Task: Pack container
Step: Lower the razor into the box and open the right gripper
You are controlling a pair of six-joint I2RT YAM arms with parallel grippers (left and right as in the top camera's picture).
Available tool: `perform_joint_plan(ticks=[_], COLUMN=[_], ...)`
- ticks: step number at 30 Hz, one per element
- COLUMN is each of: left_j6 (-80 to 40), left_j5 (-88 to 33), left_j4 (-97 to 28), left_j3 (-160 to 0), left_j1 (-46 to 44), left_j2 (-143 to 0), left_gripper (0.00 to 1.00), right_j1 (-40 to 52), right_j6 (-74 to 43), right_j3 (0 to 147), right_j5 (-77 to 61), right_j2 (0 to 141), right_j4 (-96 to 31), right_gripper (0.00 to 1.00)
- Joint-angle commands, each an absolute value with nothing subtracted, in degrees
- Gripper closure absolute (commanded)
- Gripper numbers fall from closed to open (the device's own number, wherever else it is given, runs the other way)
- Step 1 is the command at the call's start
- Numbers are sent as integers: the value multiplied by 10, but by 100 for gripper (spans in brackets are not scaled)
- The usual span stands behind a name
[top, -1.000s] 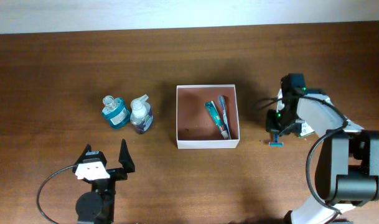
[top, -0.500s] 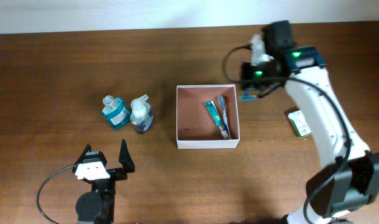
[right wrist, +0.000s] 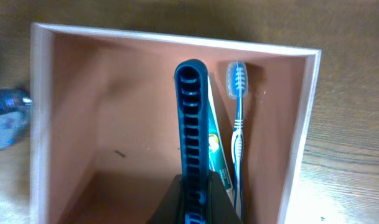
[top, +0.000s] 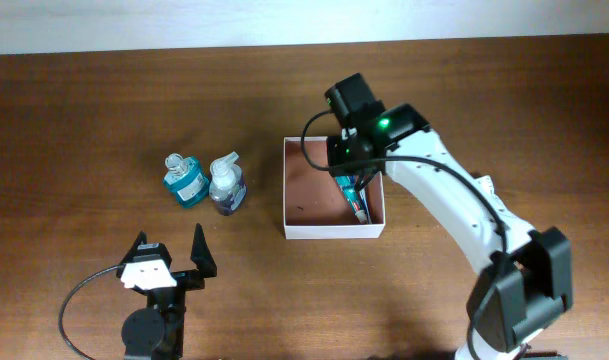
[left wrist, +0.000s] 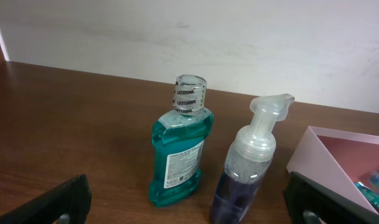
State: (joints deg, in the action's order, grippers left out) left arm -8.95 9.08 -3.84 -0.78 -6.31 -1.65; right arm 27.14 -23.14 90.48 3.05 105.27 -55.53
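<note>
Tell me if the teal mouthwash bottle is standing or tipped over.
Standing. The teal mouthwash bottle rests on its base on the table, cap pointing up, beside the pump bottle.

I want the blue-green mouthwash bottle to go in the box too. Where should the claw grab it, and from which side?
Probably the narrow neck just under the clear cap of the mouthwash bottle, coming down from above. It stands upright, so its top is free, while the pump bottle stands close beside it, leaving little room for fingers around the body.
</note>
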Motion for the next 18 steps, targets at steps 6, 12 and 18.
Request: perform_joint_plan(ticks=[6,12,18], left_j6=[-80,-80,-80], left_j5=[97,97,97], left_j4=[-37,-37,-37], left_j3=[-5,-5,-5], left_j1=[-62,-62,-62], left_j2=[-18,-18,-18], left_gripper=[1,1,1], right_j1=[272,273,273], right_j6=[-256,-256,-256], right_j3=[883,883,883], right_j5=[78,78,78], right_j2=[1085,1120,1166], right_j4=[-550,-548,-542], right_gripper=[96,96,95])
